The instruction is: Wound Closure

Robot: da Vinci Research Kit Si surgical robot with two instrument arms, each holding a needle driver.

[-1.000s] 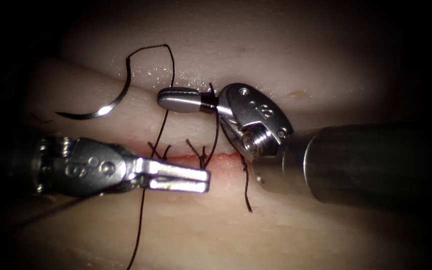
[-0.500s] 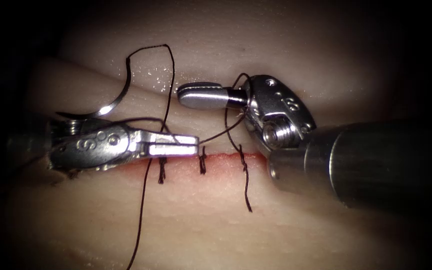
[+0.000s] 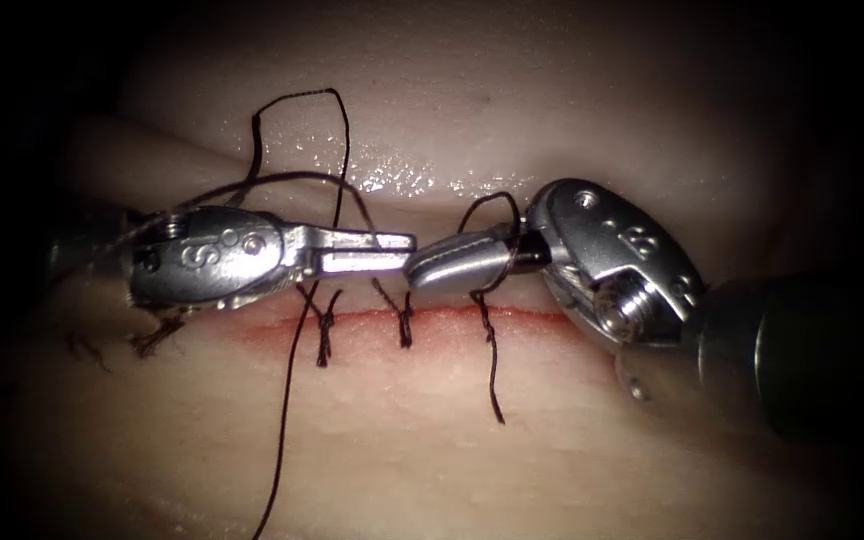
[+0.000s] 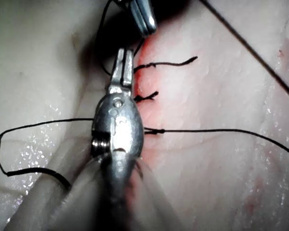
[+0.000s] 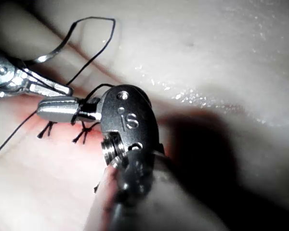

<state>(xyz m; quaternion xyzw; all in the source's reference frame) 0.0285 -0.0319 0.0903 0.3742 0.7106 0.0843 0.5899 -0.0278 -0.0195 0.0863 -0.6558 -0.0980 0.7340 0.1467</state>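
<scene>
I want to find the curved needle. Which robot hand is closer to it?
Left. The left hand lies just below the needle, whose curve dips behind its body. The right hand, wrapped in thread, sits farther to the right.

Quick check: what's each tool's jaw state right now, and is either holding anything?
Left tool: jaws shut, apparently on the thread.
Right tool: jaws shut, nothing seen between them; thread looped around them.

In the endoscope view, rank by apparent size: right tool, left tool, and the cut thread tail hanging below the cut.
1. Right tool, largest, though it sits nearer the camera, so part of that is nearness.
2. Left tool.
3. Cut thread tail, thin and shortest.
</scene>
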